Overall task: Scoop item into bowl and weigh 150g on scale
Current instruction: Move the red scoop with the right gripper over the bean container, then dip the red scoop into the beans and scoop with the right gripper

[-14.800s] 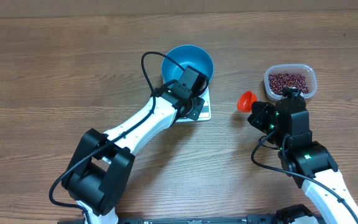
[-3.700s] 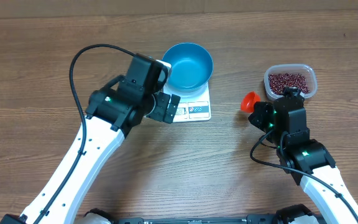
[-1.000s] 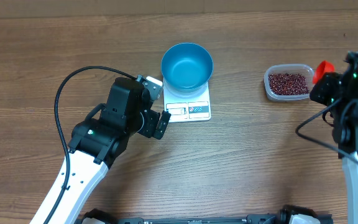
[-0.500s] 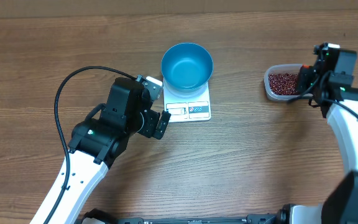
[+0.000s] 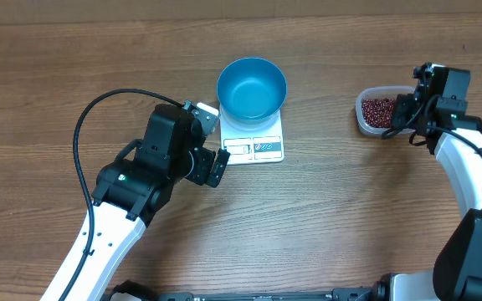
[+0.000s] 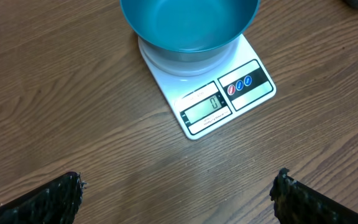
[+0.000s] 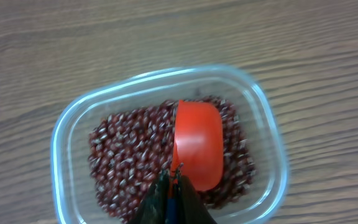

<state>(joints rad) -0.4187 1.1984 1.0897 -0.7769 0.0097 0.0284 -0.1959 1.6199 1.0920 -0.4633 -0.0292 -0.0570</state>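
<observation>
The blue bowl (image 5: 252, 87) stands empty on the white scale (image 5: 262, 149). In the left wrist view the bowl (image 6: 188, 25) is at the top and the scale's (image 6: 229, 93) display reads 0. My left gripper (image 6: 176, 198) (image 5: 212, 165) hovers open over bare wood, just left of the scale. My right gripper (image 7: 173, 182) is shut on the handle of a red scoop (image 7: 197, 143), whose cup sits mouth-down in the dark red beans (image 7: 126, 165). In the overhead view the right gripper (image 5: 408, 113) is over the beans' right side (image 5: 376, 109).
The beans lie in a clear rounded plastic tub (image 7: 61, 134) at the right of the wooden table (image 5: 350, 217). The left arm's black cable (image 5: 82, 134) loops over the table left of the scale.
My right arm has swung in from the tub's right and lowered the red scoop into the beans. The left arm has moved up and away from the bowl; the bowl and scale have not moved.
</observation>
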